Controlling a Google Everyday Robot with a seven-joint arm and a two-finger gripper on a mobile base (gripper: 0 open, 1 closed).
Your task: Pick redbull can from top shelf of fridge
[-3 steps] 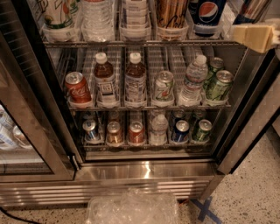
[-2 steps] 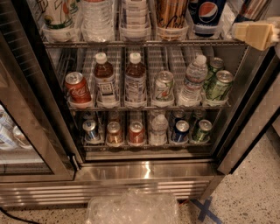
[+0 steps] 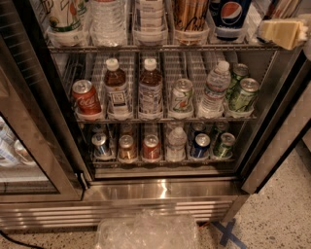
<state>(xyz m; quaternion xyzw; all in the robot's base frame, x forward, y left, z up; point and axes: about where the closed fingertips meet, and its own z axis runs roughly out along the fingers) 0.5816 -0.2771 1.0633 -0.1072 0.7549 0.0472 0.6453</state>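
Observation:
The fridge (image 3: 160, 189) stands open in front of me, its glass door (image 3: 29, 146) swung to the right. The highest shelf in view (image 3: 155, 47) is a wire rack with clear lane trays holding a green-and-white can (image 3: 65, 14), a water bottle (image 3: 104, 19), a clear container (image 3: 149, 17), a brown-striped can (image 3: 190, 14) and a dark-blue Pepsi can (image 3: 229, 13). I cannot make out the redbull can on it. My gripper (image 3: 283, 32), cream coloured, is at the top right, beside the fridge's right frame and right of the Pepsi can.
The middle shelf holds a red Coke can (image 3: 86, 97), two brown bottles (image 3: 150, 90), a water bottle (image 3: 214, 90) and green cans (image 3: 243, 95). The lowest shelf holds several small cans. A crumpled clear plastic bag (image 3: 146, 231) lies on the floor below the grilled base panel (image 3: 116, 211).
My gripper has moved slightly at the top right. Nothing in the fridge has moved.

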